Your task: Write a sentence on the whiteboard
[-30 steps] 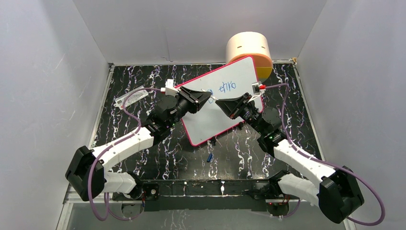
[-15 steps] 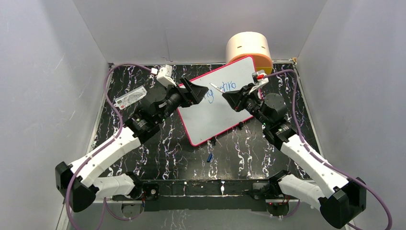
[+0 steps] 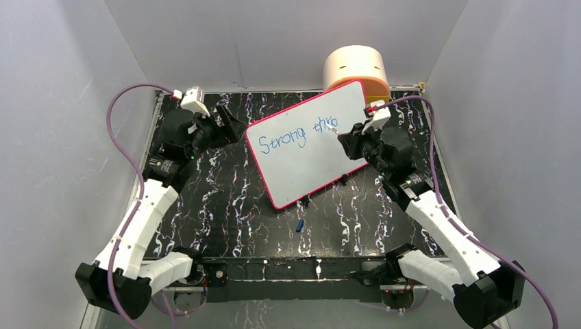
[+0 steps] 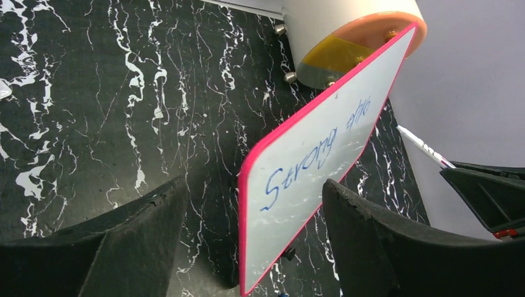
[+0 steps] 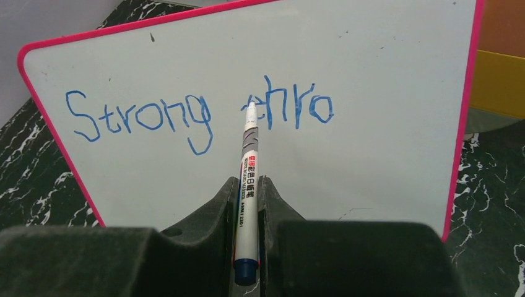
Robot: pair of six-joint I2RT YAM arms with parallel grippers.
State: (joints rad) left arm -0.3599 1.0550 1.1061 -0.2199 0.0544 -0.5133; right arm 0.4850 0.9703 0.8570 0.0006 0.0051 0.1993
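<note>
The whiteboard (image 3: 305, 164), white with a pink-red frame, leans tilted at mid table. The sentence (image 3: 291, 136) on it reads "Strong thro" in blue. My right gripper (image 3: 351, 139) is at the board's right side, shut on a white marker (image 5: 248, 179) with a blue end. Its tip points at the "t" of "thro" (image 5: 291, 108); I cannot tell whether it touches. My left gripper (image 3: 231, 125) hangs open to the left of the board, apart from it, with nothing between its fingers. In the left wrist view the whiteboard (image 4: 322, 185) lies beyond the open gripper (image 4: 254, 182).
A cream and orange cylinder (image 3: 356, 68) stands behind the board's far corner, and the board rests against it. A small blue cap (image 3: 300, 225) lies on the black marbled table (image 3: 226, 205) in front of the board. Grey walls close in on three sides.
My left gripper has opened and drawn back to the left, off the board, uncovering "Strong". My right gripper has moved right with the marker.
</note>
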